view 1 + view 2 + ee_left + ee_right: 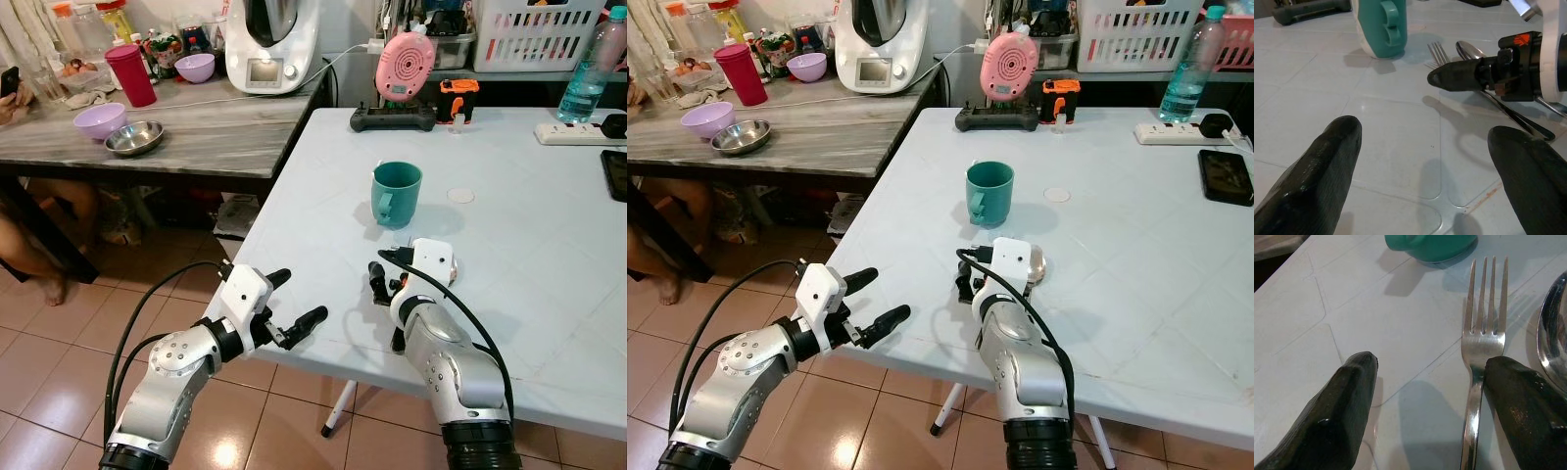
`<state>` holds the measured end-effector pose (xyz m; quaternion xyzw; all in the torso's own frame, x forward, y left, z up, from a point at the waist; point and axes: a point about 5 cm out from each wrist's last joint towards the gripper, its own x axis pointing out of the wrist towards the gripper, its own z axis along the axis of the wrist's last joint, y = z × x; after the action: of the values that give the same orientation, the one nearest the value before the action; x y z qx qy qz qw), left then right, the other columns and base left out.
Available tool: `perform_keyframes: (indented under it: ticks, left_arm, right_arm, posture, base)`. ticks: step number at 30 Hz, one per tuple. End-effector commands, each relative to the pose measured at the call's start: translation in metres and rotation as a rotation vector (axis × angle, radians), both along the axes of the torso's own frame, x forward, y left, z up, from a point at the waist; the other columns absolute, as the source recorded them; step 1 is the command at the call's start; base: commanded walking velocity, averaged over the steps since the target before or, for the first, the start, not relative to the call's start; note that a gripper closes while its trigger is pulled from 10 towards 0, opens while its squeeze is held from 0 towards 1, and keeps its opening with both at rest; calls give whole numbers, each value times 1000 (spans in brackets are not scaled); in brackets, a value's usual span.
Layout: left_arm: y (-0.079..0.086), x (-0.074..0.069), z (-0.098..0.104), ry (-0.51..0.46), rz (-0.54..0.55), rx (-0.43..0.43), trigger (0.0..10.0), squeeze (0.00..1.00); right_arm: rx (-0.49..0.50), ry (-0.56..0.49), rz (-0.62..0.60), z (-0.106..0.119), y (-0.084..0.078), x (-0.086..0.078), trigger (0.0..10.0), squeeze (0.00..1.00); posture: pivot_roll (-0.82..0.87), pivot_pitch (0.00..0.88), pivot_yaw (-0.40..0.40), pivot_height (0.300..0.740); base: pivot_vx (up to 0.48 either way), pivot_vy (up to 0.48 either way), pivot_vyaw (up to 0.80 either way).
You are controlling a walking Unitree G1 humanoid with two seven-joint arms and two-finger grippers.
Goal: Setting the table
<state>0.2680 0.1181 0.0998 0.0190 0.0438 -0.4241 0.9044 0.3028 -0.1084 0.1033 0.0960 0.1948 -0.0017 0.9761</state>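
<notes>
Our right gripper point(1425, 396) spreads over a silver fork point(1481, 340); left gripper point(292, 304) apart; teal mug point(396, 194) beyond, contents unseen.

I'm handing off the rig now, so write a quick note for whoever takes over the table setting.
Right claw: open, low over the white table, one finger against the fork, nothing gripped.
Left claw: open, empty, over the table's near edge.
Things: fork and spoon lie side by side just in front of the teal mug.
Done: mug, fork, spoon laid.
Left: probably back the right claw off; no plate there yet.
</notes>
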Motion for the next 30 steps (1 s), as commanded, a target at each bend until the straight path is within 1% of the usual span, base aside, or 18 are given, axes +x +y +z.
perform_keyframes:
  ticks: [1,2,3,4,5,9,10,12,19,21,26,30]
  left_arm:
    - [5,-1,3,-6,-3,13,10000,0]
    - [6,0,3,-5,-5,14,10000,0]
    - [6,0,3,-5,-5,15,10000,0]
    - [6,0,3,-4,-6,15,10000,0]
    - [5,0,3,-4,-14,18,10000,0]
    - [4,0,3,-2,-21,19,10000,0]
    - [4,0,3,-1,-25,22,10000,0]
    - [4,1,4,-1,-28,23,10000,0]
    - [4,1,4,2,-34,19,10000,0]
    - [2,0,4,8,-41,17,10000,0]
    - [1,0,3,10,-43,17,10000,0]
    - [0,0,3,12,-43,16,10000,0]
  right_arm:
    - [37,45,12,-7,11,-7,8941,0]
    - [45,57,-4,-9,8,-9,9922,0]
    - [47,61,-8,-10,8,-10,9922,0]
    - [48,69,-12,-11,7,-10,9216,0]
    - [44,105,-38,-16,2,-13,0,0]
    - [40,153,-64,-23,-4,-16,0,0]
    - [28,188,-86,-28,-9,-18,0,0]
    - [-25,213,-85,-30,-13,-20,0,0]
    - [-58,246,-65,-33,-16,-23,0,0]
    - [-94,279,-54,-39,-19,-26,0,0]
    - [-155,306,-62,-45,-27,-30,0,0]
    - [-162,320,-70,-48,-30,-33,0,0]
  posture:
    - [-272,0,120,740]
    - [-275,0,121,740]
    - [-275,0,121,740]
    - [-275,0,121,740]
    - [-277,0,124,740]
    - [-280,0,127,740]
    - [-279,0,128,740]
    - [-279,0,129,740]
    - [-281,0,129,740]
    - [-282,0,125,740]
    - [-283,0,124,740]
    - [-282,0,123,740]
  base:
    - [0,0,0]
    - [0,0,0]
    - [0,0,0]
    - [0,0,0]
    - [0,0,0]
    - [0,0,0]
    - [0,0,0]
    - [0,0,0]
    - [0,0,0]
    - [0,0,0]
    - [0,0,0]
    - [0,0,0]
